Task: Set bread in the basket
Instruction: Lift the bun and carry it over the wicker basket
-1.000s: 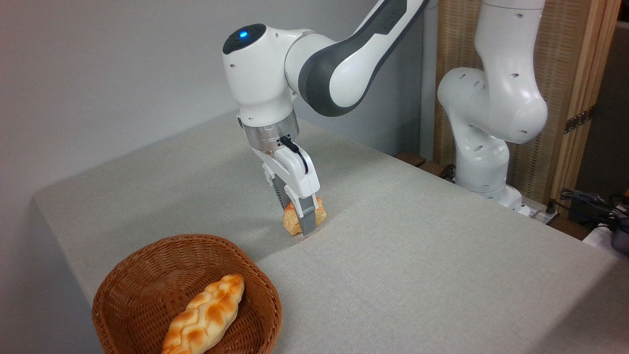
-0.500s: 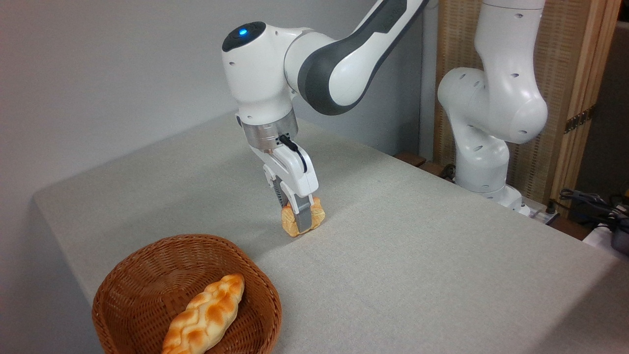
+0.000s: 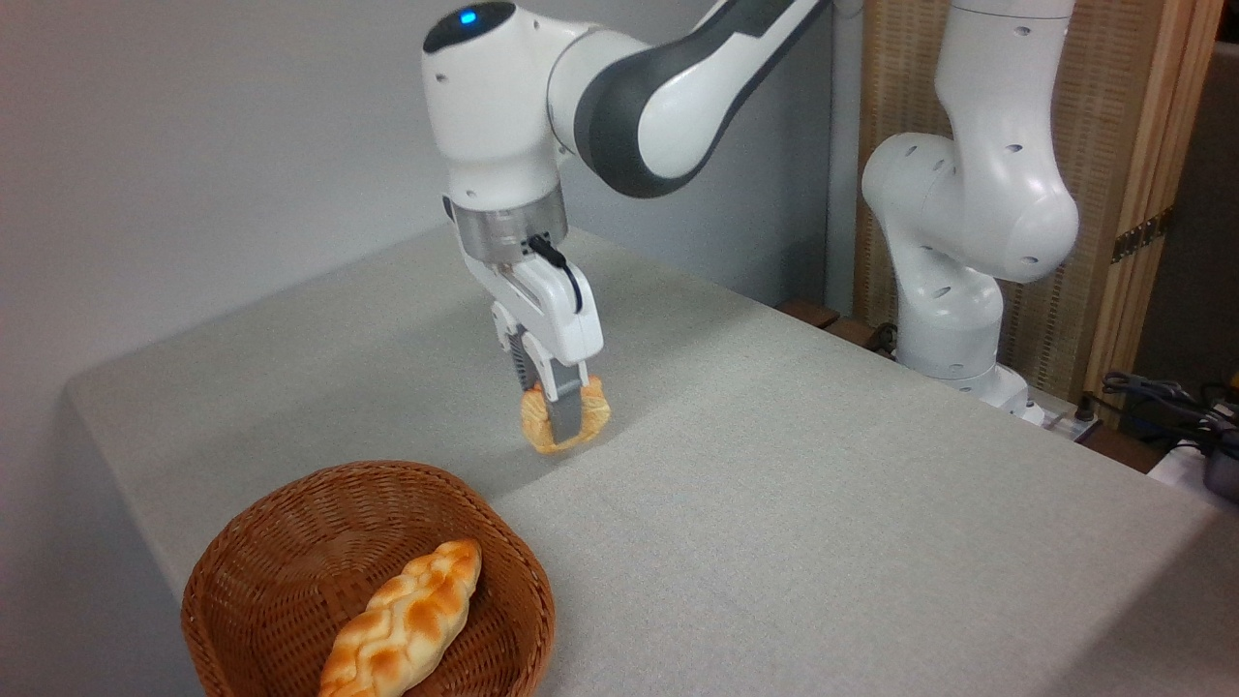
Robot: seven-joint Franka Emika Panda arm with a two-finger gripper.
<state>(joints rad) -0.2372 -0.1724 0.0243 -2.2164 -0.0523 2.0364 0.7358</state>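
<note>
The bread (image 3: 590, 409), a small orange-golden knotted bun, hangs a little above the grey tabletop. My gripper (image 3: 561, 418) is shut on it from above, one grey finger crossing its front. The basket (image 3: 290, 542), round brown wicker, sits at the lower left near the table's front corner, below and to the left of the held bun.
A longer braided golden loaf (image 3: 407, 620) lies inside the basket. The arm's white base (image 3: 953, 319) stands at the table's far right edge. Cables and a dark object (image 3: 1181, 407) lie off the table at the right. A wicker screen (image 3: 1103, 194) stands behind.
The gripper has lifted the bread off the table and carried it up and to the left, toward the basket side.
</note>
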